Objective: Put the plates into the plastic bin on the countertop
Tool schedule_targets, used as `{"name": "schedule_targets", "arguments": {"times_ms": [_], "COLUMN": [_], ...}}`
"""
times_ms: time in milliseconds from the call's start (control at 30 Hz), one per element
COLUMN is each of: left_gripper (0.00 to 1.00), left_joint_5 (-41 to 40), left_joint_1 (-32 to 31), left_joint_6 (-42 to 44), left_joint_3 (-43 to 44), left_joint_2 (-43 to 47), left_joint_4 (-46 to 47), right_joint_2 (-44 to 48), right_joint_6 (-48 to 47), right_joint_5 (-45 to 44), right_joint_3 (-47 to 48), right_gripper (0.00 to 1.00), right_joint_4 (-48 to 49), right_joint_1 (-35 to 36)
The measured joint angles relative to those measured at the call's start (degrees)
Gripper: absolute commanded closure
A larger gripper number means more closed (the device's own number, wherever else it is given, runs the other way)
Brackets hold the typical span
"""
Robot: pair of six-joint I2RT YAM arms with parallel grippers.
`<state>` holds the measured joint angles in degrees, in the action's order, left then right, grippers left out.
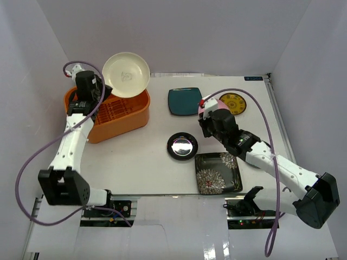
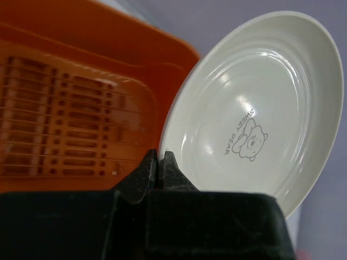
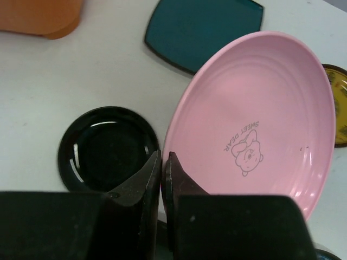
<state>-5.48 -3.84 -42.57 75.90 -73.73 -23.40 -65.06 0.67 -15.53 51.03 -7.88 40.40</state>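
Left tool (image 2: 158, 160) clamped on rim of cream plate (image 2: 255, 108) beside bin (image 2: 108, 27); right tool (image 3: 162, 162) clamped on pink plate (image 3: 255, 119). Risk: narrow edge grips slipping, plates dropping onto bench (image 3: 81, 81).

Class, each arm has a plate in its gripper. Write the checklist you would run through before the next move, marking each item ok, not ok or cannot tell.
1. Left gripper shut on the cream plate rim: ok.
2. Right gripper shut on the pink plate rim: ok.
3. Bin base bare where visible: ok.
4. Cream plate squarely over the bin: cannot tell.
5. Pink plate lifted off the table: cannot tell.
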Motion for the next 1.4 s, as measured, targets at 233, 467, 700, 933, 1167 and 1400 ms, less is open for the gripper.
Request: {"name": "schedule_targets", "arguments": {"times_ms": [233,467,700,933,1167,1400], "left_gripper": [1.00,0.23,0.07,0.15,0.15,0.14], "left_joint_5": [-7.7,-11.4,-3.3,0.5,-5.0,-2.9], "left_joint_1": [6.6,8.2,8.9,7.8,0.5,-1.9], "left_joint_6": [3.3,6.0,4.5,3.1,5.1,6.6], "left_joint_3": [-2.7,-3.3,-7.0,-10.0,-3.7,-4.1], "left_joint_2": [-13.7,-14.0,-6.2,22.2,34.2,35.8], "left_joint_4": [-3.5,-3.5,-2.7,-1.9,-1.8,-0.7], "right_joint_2": [-5.0,-16.9,-35.3,-51.6,-69.4,-73.9], "right_joint_6": [0.0,-3.3,-7.2,-12.4,-15.1,-15.6], "right_joint_5": [-1.8,-2.3,1.1,8.3,17.8,19.3], "right_joint_3": [6.7,24.9,47.1,60.4,76.2,75.2], "right_gripper": [0.92,0.92,0.92,0.92,0.74,0.20], "right_joint_4": [-2.8,-1.7,1.4,4.7,10.8,16.3], "right_joint_1": [11.1,17.4,18.9,18.8,18.9,19.1]}}
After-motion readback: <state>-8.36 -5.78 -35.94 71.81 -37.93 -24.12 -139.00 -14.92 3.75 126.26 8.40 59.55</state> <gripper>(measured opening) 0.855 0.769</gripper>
